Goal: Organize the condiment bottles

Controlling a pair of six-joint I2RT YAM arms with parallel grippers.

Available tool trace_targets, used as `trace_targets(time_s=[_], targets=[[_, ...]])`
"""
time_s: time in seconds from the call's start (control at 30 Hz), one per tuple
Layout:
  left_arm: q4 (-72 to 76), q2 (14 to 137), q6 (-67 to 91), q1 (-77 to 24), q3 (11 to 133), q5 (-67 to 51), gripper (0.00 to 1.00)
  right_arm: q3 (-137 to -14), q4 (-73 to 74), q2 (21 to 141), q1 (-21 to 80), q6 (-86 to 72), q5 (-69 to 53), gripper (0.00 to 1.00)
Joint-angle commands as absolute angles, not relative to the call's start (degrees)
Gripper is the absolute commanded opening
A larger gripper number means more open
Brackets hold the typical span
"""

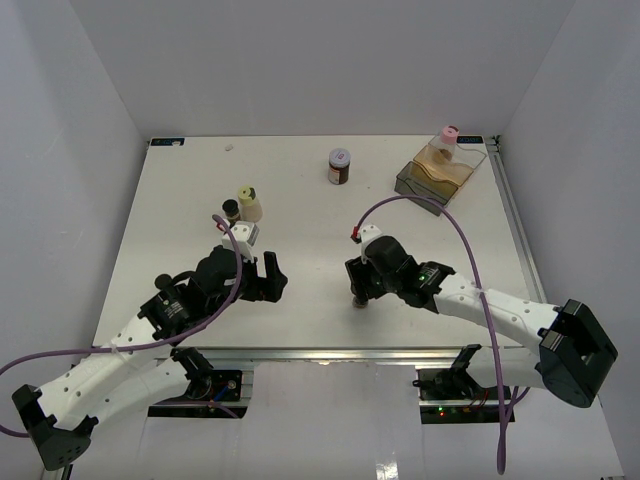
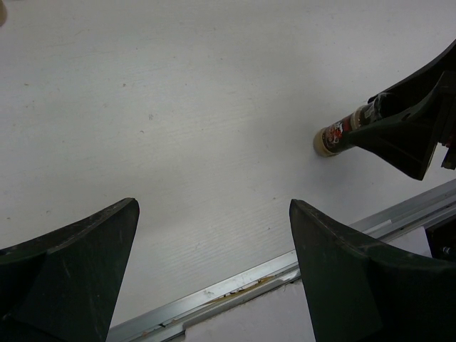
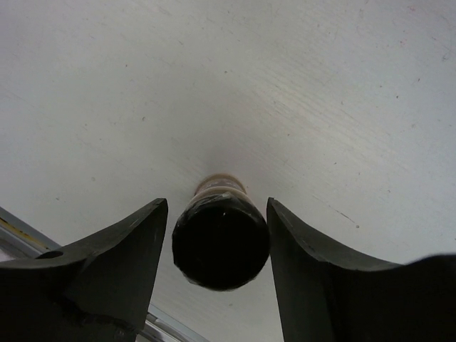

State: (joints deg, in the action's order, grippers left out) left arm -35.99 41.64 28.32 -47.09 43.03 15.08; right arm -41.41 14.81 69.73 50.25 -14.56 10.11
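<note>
A small dark bottle with a black cap (image 3: 221, 242) stands upright on the white table near the front edge. My right gripper (image 3: 217, 206) is down over it, its fingers (image 3: 306, 263) closing on both sides of the cap. In the top view the right gripper (image 1: 360, 288) hides most of this bottle (image 1: 360, 301). The left wrist view shows the bottle's red label and cream base (image 2: 333, 137) under the right gripper's dark fingers (image 2: 402, 132). My left gripper (image 1: 264, 276) hovers wide open over bare table, with nothing between its fingers (image 2: 214, 206).
A brown jar with a white lid (image 1: 340, 165) stands at the back centre. A cream bottle (image 1: 249, 204) and a small dark bottle (image 1: 231, 210) stand at mid-left. The amber tray (image 1: 420, 183) at the back right holds a pink-capped bottle (image 1: 448, 138). A metal rail (image 2: 235, 292) edges the table's front.
</note>
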Motion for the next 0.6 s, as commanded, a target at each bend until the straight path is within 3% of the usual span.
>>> trace_targets(time_s=[0.0,0.1,0.17,0.4,0.57], targets=[[-35.6,40.5,28.4,-47.2,43.2,15.9,0.98,-42.6,14.0,69.9,51.0,-14.7,11.8,0.47],[-35.6,40.1,28.5,-47.2,43.2,15.9,0.98,-43.6,15.2,69.6,51.1,-14.8,12.7,0.17],[-35.6,39.9,28.5,-47.2,43.2,15.9,0.98,-44.7,15.7,69.3,51.1,-14.2,14.8,0.09],[-35.2,39.3,28.4,-47.2,43.1,15.1,0.98,-63.7,23.8,73.9,45.3,-10.1,23.0,0.08],[-35.0,38.4,28.2,-47.2,42.8,13.7,0.98,-79.8,26.1,82.9,29.5,-7.4,19.1,0.08]])
